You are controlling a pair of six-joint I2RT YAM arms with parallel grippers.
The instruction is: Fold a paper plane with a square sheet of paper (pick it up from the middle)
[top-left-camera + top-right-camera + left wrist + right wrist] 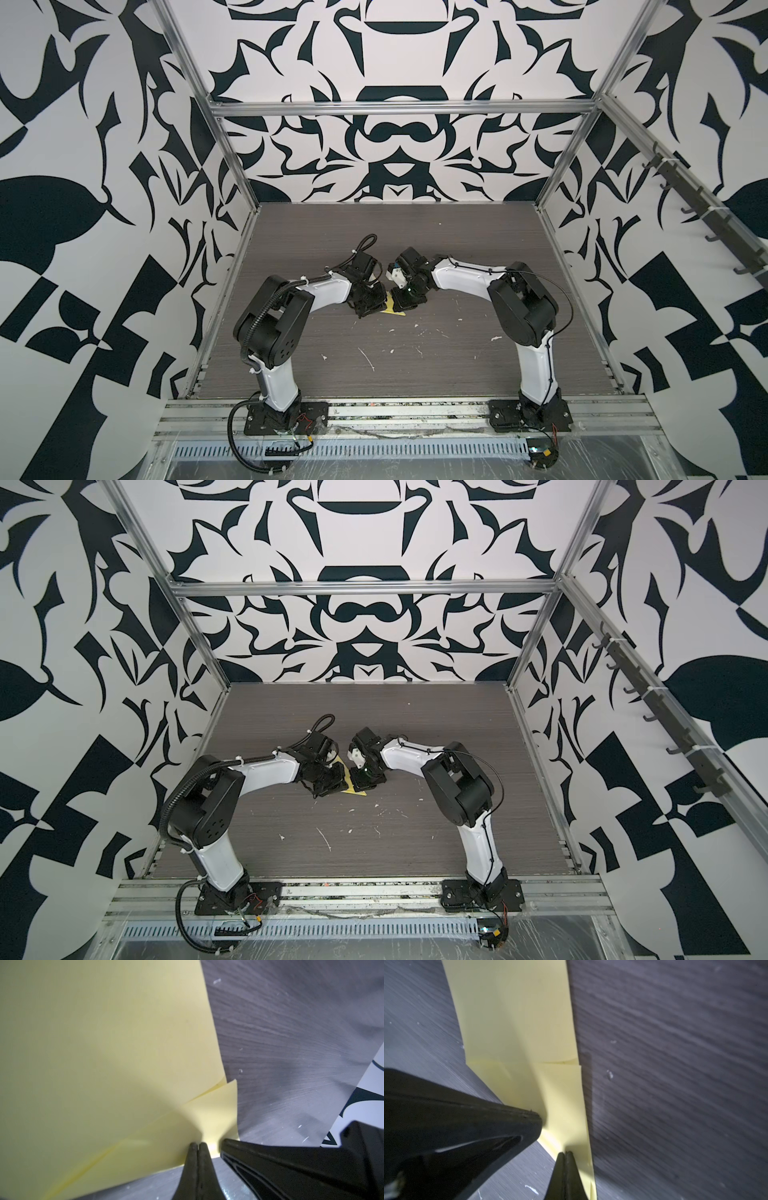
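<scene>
On the table [457,241], both closed, empty jaws are pressing side by side onto the folded square sheet of paper [104,1043].

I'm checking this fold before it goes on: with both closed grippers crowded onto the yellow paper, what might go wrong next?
1. The left gripper and right gripper tips sit close together on the square sheet of paper; a small move could knock them together.
2. Layers gape at the flap edge, so the crease may spring open when pressure lifts.
3. Dragging the closed tips could slide the sheet across the table and skew the fold.
</scene>
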